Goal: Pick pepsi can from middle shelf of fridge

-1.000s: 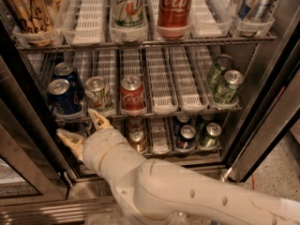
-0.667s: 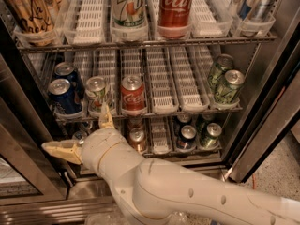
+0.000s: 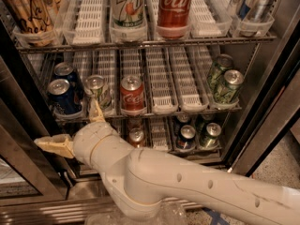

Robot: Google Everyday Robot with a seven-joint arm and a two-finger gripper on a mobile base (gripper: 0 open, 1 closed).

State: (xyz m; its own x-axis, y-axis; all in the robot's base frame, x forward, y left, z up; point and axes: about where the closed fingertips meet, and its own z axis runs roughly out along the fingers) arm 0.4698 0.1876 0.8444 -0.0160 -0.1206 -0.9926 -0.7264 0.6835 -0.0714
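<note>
- The fridge point(image 3: 265, 97) stands open, its wire racks carrying white plastic lanes.
- The robot's white arm point(image 3: 187, 182) reaches in from the lower right, below the middle shelf point(image 3: 161, 86).
- The gripper point(image 3: 65, 124) sits under that shelf's front-left corner with its fingers spread wide and holding nothing. One finger points left, the other points up at the front edge.
- The pepsi can point(image 3: 63, 96) stands upright at the front-left corner of the middle shelf, with a second pepsi can point(image 3: 66, 72) just behind it.
- A white-and-green can point(image 3: 100, 92) and a red Coca-Cola can point(image 3: 132, 95) stand in the next lanes rightward.
</note>
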